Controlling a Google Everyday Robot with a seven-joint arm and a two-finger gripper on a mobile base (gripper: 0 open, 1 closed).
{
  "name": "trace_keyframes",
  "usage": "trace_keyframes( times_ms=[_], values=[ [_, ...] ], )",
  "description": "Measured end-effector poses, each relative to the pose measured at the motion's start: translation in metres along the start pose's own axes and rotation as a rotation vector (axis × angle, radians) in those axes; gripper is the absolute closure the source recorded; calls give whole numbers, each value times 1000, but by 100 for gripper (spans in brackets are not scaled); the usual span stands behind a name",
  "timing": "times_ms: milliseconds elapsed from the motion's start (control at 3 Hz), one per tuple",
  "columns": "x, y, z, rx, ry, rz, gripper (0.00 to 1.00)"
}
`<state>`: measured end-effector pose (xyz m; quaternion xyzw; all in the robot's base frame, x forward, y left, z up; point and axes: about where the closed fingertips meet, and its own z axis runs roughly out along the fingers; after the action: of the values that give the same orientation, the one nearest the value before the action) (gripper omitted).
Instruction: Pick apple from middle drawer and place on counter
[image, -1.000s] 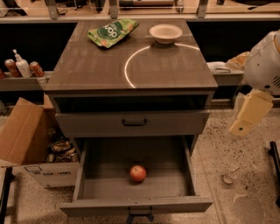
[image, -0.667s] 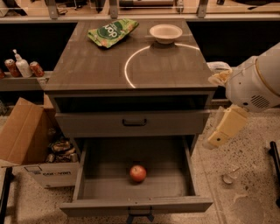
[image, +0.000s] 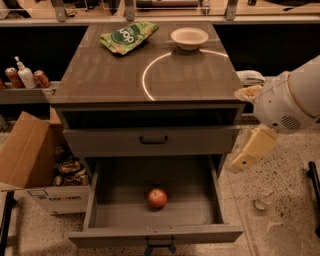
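Observation:
The apple, small and red, lies on the bare grey floor of the open middle drawer, near the middle front. The drawer is pulled out at the bottom of the cabinet. The counter is the wood-grain cabinet top with a thin white arc. My gripper is the cream tapered end of the white arm at the right. It hangs outside the cabinet, just right of the drawer's right wall, above and right of the apple and apart from it. It holds nothing that I can see.
A white bowl and a green chip bag sit at the counter's back. A closed drawer front with a black bar handle is above the open drawer. A cardboard box stands on the floor at left. Cans and a bottle stand on a left shelf.
The arm has swung left and down, from beside the counter's right edge to just outside the open drawer's right side. The apple and drawer have not moved.

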<state>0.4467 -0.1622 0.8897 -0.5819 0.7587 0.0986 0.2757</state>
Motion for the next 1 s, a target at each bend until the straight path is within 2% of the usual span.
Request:
trace_keyframes(
  times_ms=[333,1000],
  values=[
    [2,7,36,-18,-44,28,0],
    [-1,32,124,-113,-125,102,0]
  ],
)
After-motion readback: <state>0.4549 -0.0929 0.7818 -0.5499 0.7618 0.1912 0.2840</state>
